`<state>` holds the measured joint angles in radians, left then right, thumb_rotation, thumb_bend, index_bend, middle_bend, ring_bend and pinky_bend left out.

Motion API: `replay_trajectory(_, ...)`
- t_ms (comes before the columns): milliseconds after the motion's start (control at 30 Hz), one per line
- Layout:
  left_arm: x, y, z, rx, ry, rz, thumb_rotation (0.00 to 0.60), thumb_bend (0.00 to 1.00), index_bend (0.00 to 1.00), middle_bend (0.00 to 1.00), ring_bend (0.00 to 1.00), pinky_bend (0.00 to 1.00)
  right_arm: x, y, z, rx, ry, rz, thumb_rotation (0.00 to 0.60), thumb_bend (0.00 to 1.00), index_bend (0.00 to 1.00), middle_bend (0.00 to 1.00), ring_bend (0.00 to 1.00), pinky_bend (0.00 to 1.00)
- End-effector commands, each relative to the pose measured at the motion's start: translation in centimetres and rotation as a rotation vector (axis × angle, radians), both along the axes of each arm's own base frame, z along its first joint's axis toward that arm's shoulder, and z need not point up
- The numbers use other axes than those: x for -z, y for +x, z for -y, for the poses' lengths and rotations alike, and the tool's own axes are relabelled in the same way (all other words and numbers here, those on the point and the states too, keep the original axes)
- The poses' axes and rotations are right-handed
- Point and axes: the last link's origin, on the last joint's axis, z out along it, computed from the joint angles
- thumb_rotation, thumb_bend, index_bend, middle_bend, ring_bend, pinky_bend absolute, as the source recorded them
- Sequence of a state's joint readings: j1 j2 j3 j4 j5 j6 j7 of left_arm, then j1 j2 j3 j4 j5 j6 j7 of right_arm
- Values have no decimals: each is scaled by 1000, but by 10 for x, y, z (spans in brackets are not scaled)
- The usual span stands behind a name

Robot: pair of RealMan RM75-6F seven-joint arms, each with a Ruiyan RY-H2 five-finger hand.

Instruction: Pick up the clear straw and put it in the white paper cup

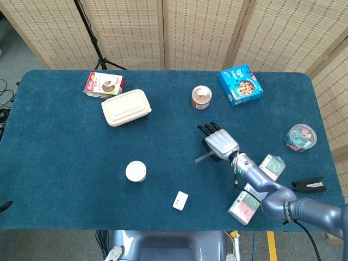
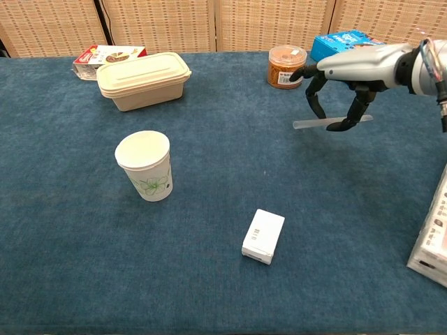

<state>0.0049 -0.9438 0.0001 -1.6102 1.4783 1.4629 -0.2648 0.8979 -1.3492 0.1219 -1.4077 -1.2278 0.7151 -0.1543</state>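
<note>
Counting across the blue table, one clear straw, one white paper cup, one beige lidded food container, one small white box, one brown jar, one blue snack box and one red-and-white carton can be made out. Near the right edge one clear tub of coloured clips, one black stapler-like object and two small packets are seen.

Only one hand is shown in full: the right hand, raised above the cloth right of centre. Its fingers are curled downward and the straw is pinched between them, held roughly level and clear of the table, with one end projecting to the left of the hand. Of the left hand, only a dark fingertip is seen, at the left edge of the head view.

The cup is found upright and open-topped, left of centre and well apart from the hand. Between the two, bare blue cloth is seen; the small white box lies nearer the front edge, below that stretch. The food container and carton are kept to the far left, the jar and snack box to the far side just behind the hand. The packets, tub and black object are crowded along the right edge, beside the right arm. Wicker screens are set behind the far edge.
</note>
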Motion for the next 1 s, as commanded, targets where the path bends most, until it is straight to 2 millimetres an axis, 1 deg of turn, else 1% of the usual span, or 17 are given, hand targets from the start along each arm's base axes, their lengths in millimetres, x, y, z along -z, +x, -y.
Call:
replay_trajectory(33, 0, 0, 2, 6, -3, 2, 600, 0, 0, 0, 0, 0, -21, 3, -6, 63, -1, 110, 600, 395, 586, 43, 0, 0)
replay_trajectory(200, -1, 1, 6, 22, -6, 9, 600, 0, 0, 0, 0, 0, -41, 15, -17, 139, 36, 266, 600, 396, 588, 48, 0, 0)
replay_trajectory(433, -2, 1, 10, 37, -13, 18, 600, 0, 0, 0, 0, 0, -56, 34, -26, 178, 72, 393, 600, 401, 589, 54, 0, 0)
replay_trajectory(467, -3, 0, 11, 40, -16, 21, 600, 0, 0, 0, 0, 0, -58, 41, -27, 189, 82, 442, 600, 402, 590, 55, 0, 0)
replay_trajectory(533, -4, -1, 13, 48, -18, 27, 600, 0, 0, 0, 0, 0, -60, 49, -31, 211, 103, 491, 600, 404, 591, 57, 0, 0)
replay_trajectory(700, -7, -1, 17, 68, -14, 37, 600, 0, 0, 0, 0, 0, -55, 69, -39, 276, 186, 617, 600, 411, 591, 58, 0, 0)
replay_trajectory(833, -11, -2, 19, 75, -5, 50, 600, 0, 0, 0, 0, 0, -44, 92, -45, 322, 273, 726, 600, 411, 593, 59, 0, 0)
replay_trajectory(1000, -14, -3, 19, 79, 2, 64, 600, 0, 0, 0, 0, 0, -29, 115, -45, 353, 335, 821, 600, 414, 595, 60, 0, 0)
